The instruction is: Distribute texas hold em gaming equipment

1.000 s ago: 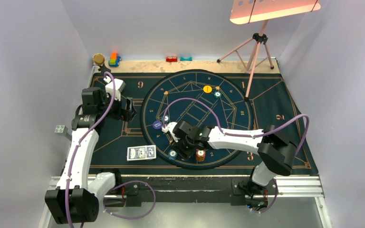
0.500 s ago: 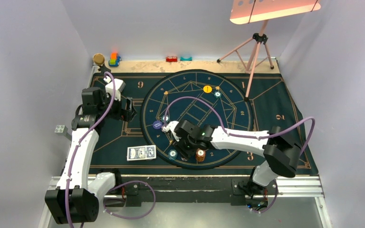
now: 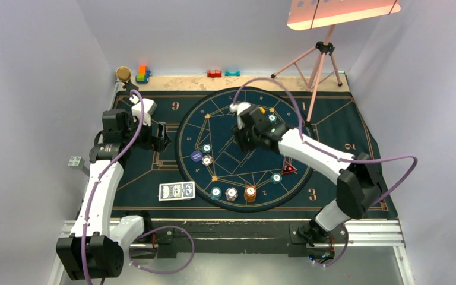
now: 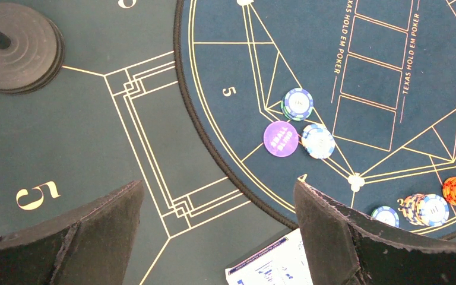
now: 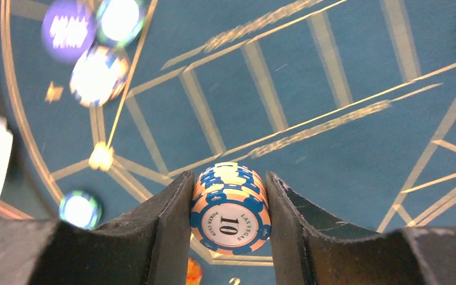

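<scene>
right wrist only: right jaws clamped on a chip stack [image 5: 230,217], blue and cream, face marked 10, held clear above the round mat [image 3: 214,119]. top view hides that stack under the arm, over the mat's far half. left wrist: left jaws spread wide, nothing between, at the mat's left rim. count on the mat, top view: seven resting chip stacks [image 3: 250,193], one purple disc [image 3: 196,157], one red triangle [image 3: 288,168]. cards [image 3: 177,190] lie just off its near-left rim.

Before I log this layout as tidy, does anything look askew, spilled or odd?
Nothing looks spilled or damaged. One chip stack is held flat in the right gripper, above the mat; the cards lie slightly fanned outside its circle.
</scene>
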